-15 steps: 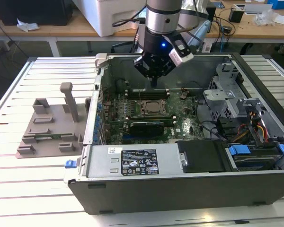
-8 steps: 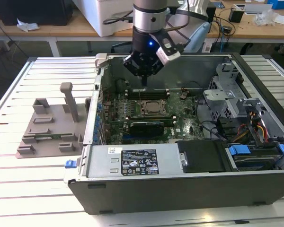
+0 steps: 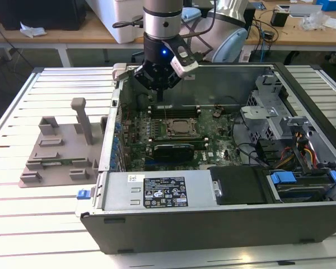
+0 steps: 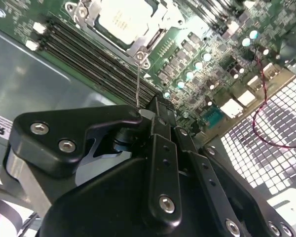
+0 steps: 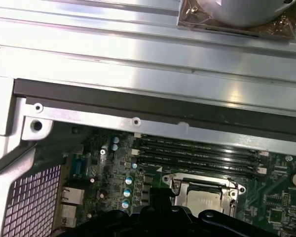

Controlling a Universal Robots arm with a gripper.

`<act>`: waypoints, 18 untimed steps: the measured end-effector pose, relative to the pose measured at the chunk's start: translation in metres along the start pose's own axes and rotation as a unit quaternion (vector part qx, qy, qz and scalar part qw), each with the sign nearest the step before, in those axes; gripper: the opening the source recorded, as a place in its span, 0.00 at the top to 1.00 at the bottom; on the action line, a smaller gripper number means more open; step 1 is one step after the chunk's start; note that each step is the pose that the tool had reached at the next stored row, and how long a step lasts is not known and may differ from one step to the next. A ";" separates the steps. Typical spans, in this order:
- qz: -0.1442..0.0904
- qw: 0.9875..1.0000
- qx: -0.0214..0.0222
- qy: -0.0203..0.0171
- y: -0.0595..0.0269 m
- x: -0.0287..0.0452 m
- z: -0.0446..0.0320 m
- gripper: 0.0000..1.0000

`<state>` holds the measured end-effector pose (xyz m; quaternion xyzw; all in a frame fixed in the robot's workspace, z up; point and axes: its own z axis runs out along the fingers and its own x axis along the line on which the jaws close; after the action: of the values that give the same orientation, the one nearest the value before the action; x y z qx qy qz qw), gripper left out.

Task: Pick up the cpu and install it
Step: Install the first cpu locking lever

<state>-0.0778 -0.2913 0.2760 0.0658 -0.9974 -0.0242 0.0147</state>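
Note:
The cpu [image 3: 177, 128] lies flat in the motherboard socket inside the open computer case, its silvery top framed by the socket's metal plate. It shows in both wrist views [image 4: 124, 18] [image 5: 203, 199]. My gripper [image 3: 159, 97] hangs just beyond the socket, over the memory slots [image 3: 173, 110], and its fingers come together to a shut tip [image 4: 157, 104]. A thin metal lever [image 4: 137, 81] rises from the socket's corner up to that tip. Whether the lever is between the fingers I cannot tell.
A grey plastic tray with posts [image 3: 59, 151] sits on the slatted table at the exterior view's left. The case wall [image 3: 109, 140], the power supply [image 3: 157, 191] and the drive cage [image 3: 274, 112] ring the motherboard. A red cable [image 4: 266, 98] runs nearby.

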 end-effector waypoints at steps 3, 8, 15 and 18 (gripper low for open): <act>0.002 1.000 0.000 0.000 0.0035 -0.0005 0.0079 0.89; 0.020 1.000 -0.001 -0.001 0.0029 -0.0065 0.0117 0.89; 0.020 1.000 -0.001 0.002 0.0012 -0.0276 0.0133 0.89; 0.020 1.000 -0.001 0.002 0.0012 -0.0277 0.0134 0.89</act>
<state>-0.0510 -0.2858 0.2619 0.0454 -0.9985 -0.0247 0.0171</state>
